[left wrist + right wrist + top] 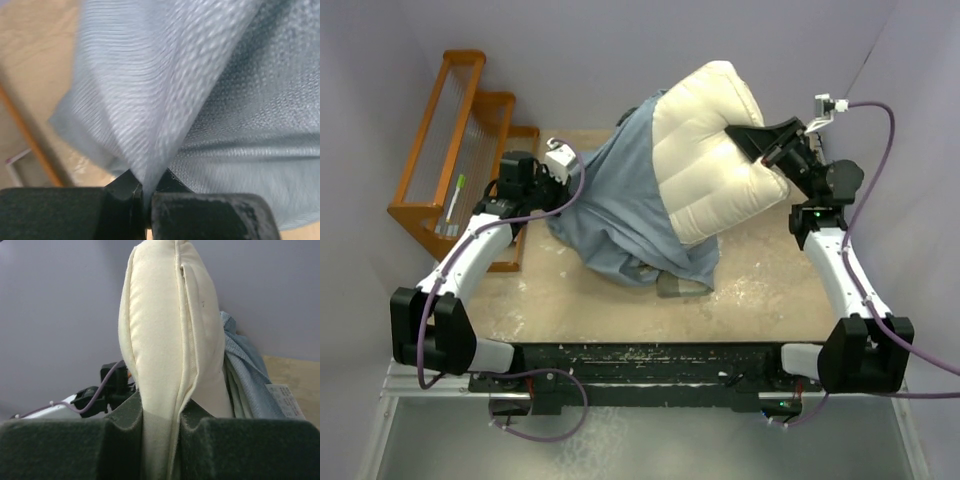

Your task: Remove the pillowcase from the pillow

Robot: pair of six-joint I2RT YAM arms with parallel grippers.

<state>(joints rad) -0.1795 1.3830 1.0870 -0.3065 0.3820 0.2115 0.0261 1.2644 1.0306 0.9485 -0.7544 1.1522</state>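
Note:
The cream pillow (715,150) sticks out of the blue-grey pillowcase (610,205) at the table's far middle, its right half bare. My right gripper (757,140) is shut on the pillow's right edge; in the right wrist view the pillow (165,340) rises between the pads with the pillowcase (245,370) behind it. My left gripper (563,165) is shut on the pillowcase's left edge; in the left wrist view the cloth (200,100) fans up from the closed jaws. The bear face print is hidden.
An orange wooden rack (460,150) stands at the far left, close behind my left arm. A white care label (285,401) hangs from the pillowcase. The tan table top (760,290) lies around the cloth. Grey walls close in the back and sides.

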